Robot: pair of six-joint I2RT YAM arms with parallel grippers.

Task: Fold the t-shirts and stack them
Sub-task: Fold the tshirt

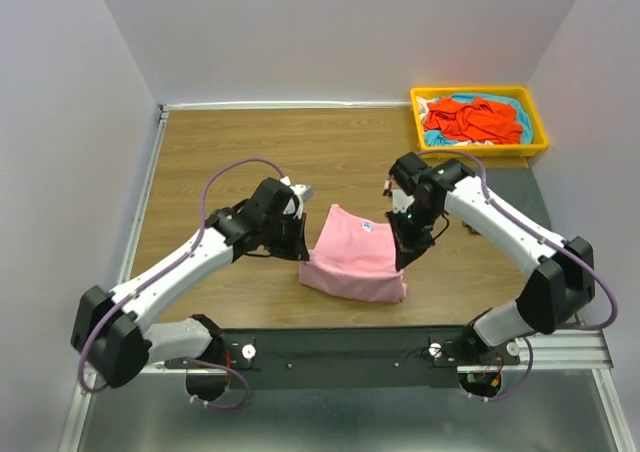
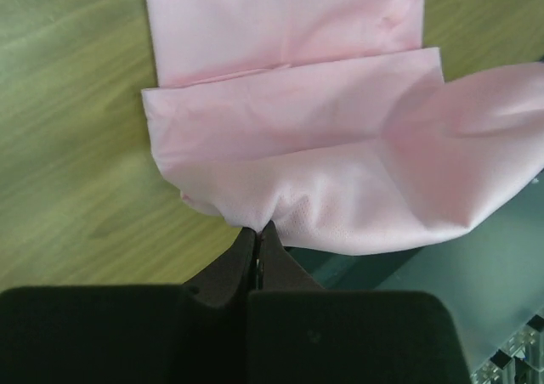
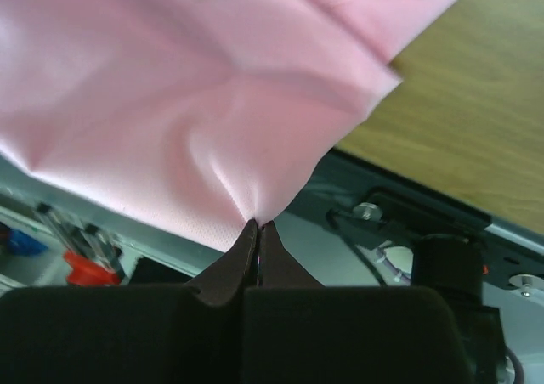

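Fold apparently in progress: left gripper (image 2: 257, 235) and right gripper (image 3: 257, 227) each pinch a lifted corner of the pink t-shirt (image 1: 352, 257); next move should carry both across evenly

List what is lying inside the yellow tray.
A crumpled orange-red shirt lies on a turquoise shirt, which shows only at the edges. Some white cloth also shows at the edges in the yellow tray.

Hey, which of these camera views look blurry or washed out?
Top external: sharp, evenly lit, only soft shadows. Left wrist: pink t-shirt crisp near the left gripper, table softer. Right wrist: the shirt pale with a sheen, background blurred.
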